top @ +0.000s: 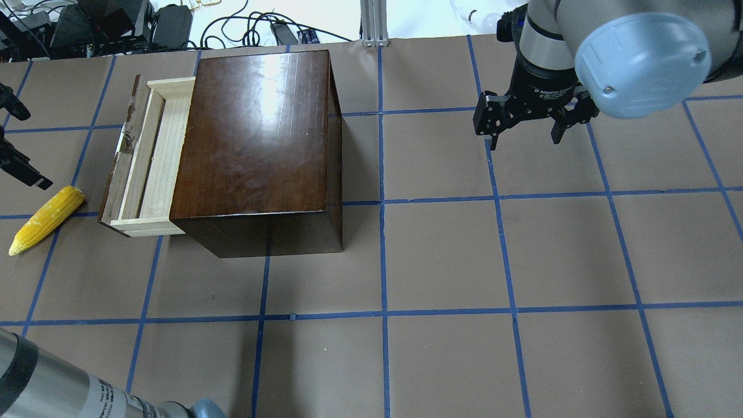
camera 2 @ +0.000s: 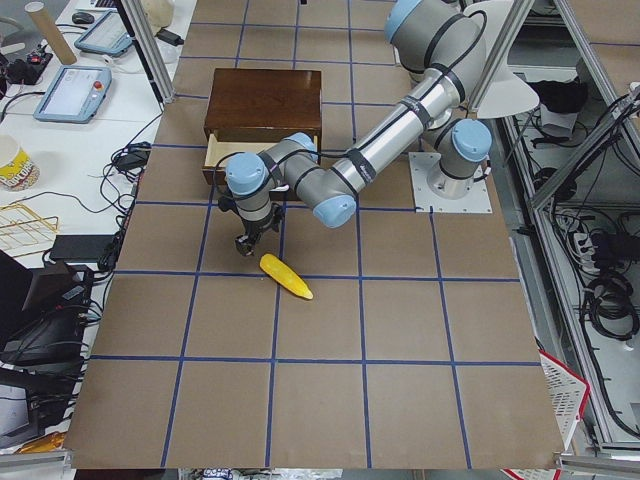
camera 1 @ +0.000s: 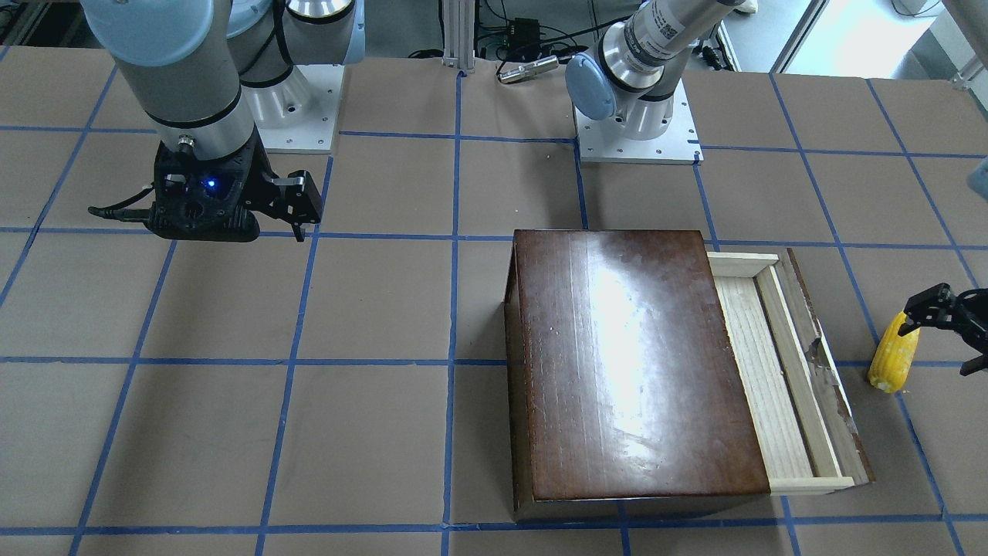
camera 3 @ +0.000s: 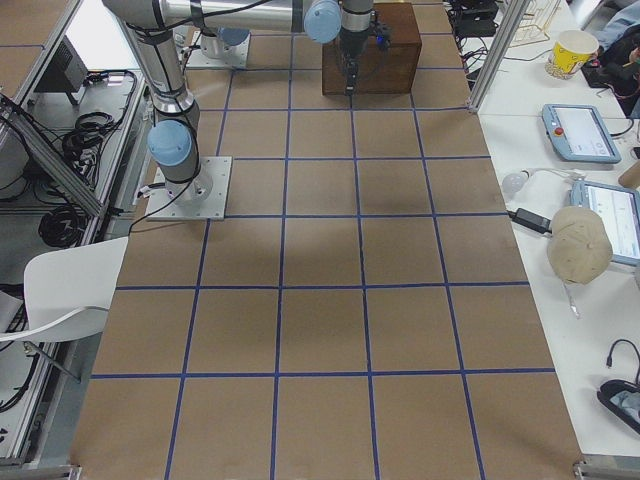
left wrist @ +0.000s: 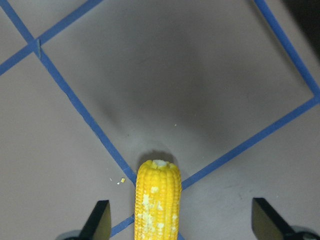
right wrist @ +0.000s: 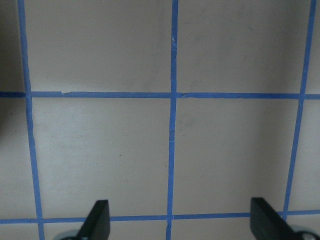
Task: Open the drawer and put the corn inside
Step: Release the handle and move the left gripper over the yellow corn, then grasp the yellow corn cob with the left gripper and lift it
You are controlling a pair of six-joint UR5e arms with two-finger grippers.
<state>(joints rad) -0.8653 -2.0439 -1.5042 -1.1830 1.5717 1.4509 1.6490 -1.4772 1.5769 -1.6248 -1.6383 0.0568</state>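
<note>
With the drawer [top: 165, 157] open, your left gripper [left wrist: 182, 222] hangs spread over the corn [top: 46, 219] beside it; lower, then pinch.

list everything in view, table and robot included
table: one, brown with blue tape grid, under everything
wooden box: one, glossy dark brown, on the table
drawer: one, pale wood with dark front, pulled partly out of the box
corn: one, yellow, on the table beside the drawer front
paper cup: one, white and yellow, side bench
left hand: one, black, open, over the corn's blunt end
right hand: one, black, open, above the table
</note>
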